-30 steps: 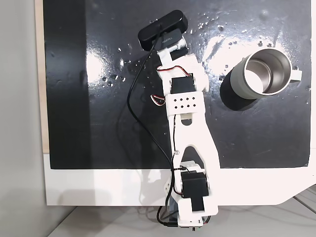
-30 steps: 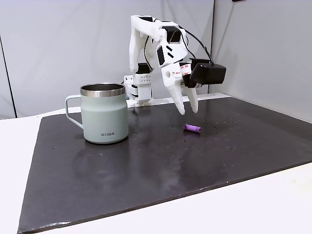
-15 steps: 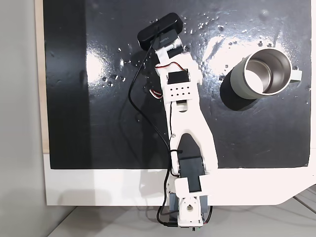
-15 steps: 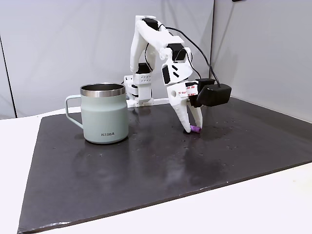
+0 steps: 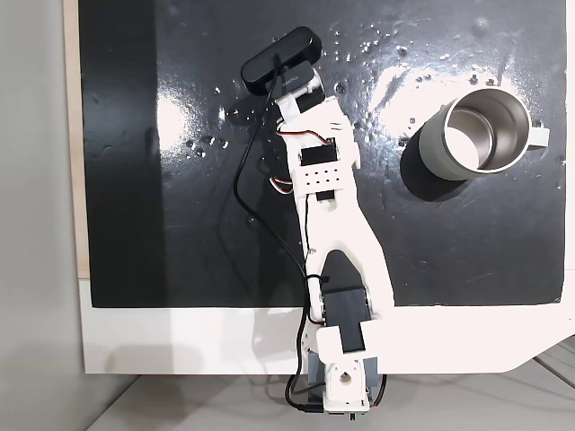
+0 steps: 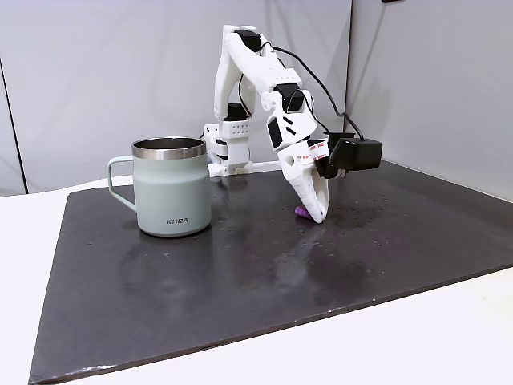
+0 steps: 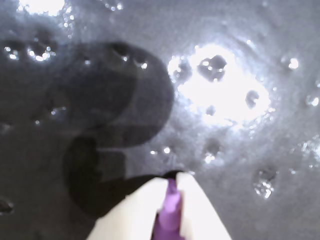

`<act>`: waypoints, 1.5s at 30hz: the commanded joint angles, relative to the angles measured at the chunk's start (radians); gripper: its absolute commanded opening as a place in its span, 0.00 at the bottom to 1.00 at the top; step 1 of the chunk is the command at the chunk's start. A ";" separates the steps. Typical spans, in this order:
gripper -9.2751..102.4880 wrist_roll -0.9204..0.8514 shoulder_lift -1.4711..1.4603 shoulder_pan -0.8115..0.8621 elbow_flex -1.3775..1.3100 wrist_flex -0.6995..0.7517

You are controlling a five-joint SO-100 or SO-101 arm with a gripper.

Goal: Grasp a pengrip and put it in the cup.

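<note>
The black mat (image 5: 180, 224) is lying over most of the white table (image 5: 180, 341), leaving bare dark surface all around the cup (image 5: 476, 133), which is sitting toward 2 o'clock in the top-down fixed view, clear of the mat's edges. The gripper (image 7: 172, 186) is pinching the pengrip (image 7: 169, 215) between its two white fingers (image 7: 137, 210), tips down at the mat, well apart from the cup (image 6: 171, 186).

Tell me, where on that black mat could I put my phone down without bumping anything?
In the side fixed view, the near stretch of the mat, in front of the cup and the gripper, is bare. Its far right corner looks free too. It is crowded where the gripper pinches the pengrip, and behind, at the arm's base.
</note>
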 commanded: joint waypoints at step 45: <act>0.08 0.212 0.712 0.592 -0.360 0.601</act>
